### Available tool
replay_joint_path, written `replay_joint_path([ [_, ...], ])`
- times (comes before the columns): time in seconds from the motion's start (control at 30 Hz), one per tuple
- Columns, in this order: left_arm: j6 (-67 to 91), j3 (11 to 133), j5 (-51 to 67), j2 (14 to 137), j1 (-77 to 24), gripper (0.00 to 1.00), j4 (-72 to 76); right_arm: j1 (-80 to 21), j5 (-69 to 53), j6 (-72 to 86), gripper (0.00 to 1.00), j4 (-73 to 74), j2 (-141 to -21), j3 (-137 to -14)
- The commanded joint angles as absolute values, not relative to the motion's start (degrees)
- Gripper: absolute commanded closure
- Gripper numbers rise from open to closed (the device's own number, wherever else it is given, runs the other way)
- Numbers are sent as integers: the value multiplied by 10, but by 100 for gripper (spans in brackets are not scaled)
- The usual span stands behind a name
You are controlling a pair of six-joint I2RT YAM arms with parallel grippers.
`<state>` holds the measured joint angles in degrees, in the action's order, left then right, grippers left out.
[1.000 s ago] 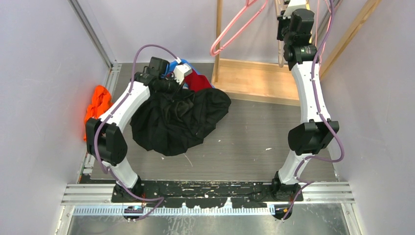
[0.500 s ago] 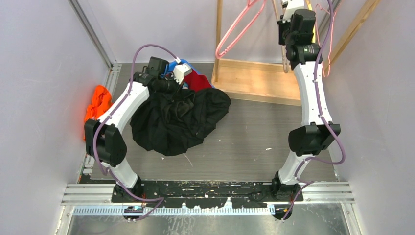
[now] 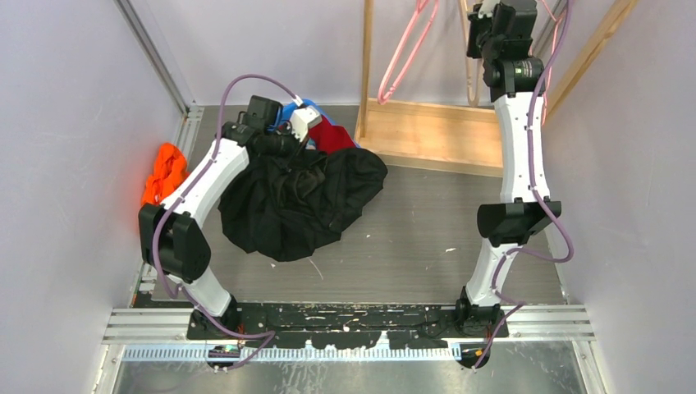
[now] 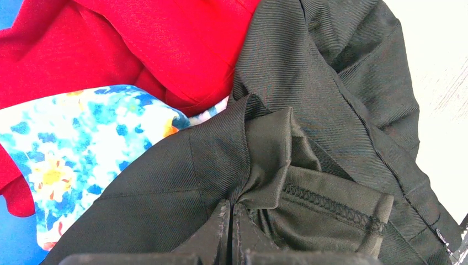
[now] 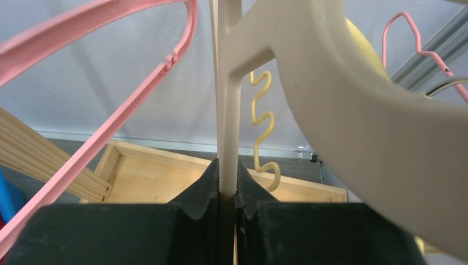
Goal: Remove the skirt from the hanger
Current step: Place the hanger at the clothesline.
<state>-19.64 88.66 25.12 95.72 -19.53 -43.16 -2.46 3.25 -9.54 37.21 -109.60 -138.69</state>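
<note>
Your left gripper (image 4: 230, 221) is pinched shut on the skirt (image 4: 309, 110), heaped just ahead of it, apparently off the hanger (image 5: 228, 127). Your right gripper (image 5: 227, 193) clamps that hanger's stem. Rehang it gently, clear of the pink hanger (image 5: 83, 27) to its left.

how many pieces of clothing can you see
4: black skirt in the middle, red cloth and flowered cloth behind it, orange cloth at the far left. More may hide underneath.
</note>
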Motion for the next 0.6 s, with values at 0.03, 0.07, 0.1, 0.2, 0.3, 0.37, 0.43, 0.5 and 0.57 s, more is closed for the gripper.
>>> replay_joint_path([
  [0.03,-186,891,271,935,-204,100,-441,-26,14,-74,99,405,-1125,-1460],
  [0.07,-185,891,271,936,-204,100,-442,-26,17,-75,99,414,-1128,-1461],
  [0.1,-185,891,272,937,-206,100,-443,-26,22,-75,99,425,-1133,-1462],
  [0.2,-184,890,271,940,-211,100,-445,-25,30,-70,99,459,-1143,-1459],
  [0.3,-183,892,271,944,-216,100,-448,-25,34,-60,99,470,-1150,-1460],
  [0.37,-184,895,269,947,-218,100,-451,-25,36,-56,99,468,-1154,-1460],
  [0.43,-185,899,267,951,-220,100,-455,-26,37,-51,99,467,-1157,-1452],
  [0.5,-186,904,265,955,-220,100,-459,-24,37,-44,99,472,-1164,-1449],
  [0.57,-186,908,262,955,-221,100,-462,-19,38,-38,99,480,-1173,-1448],
])
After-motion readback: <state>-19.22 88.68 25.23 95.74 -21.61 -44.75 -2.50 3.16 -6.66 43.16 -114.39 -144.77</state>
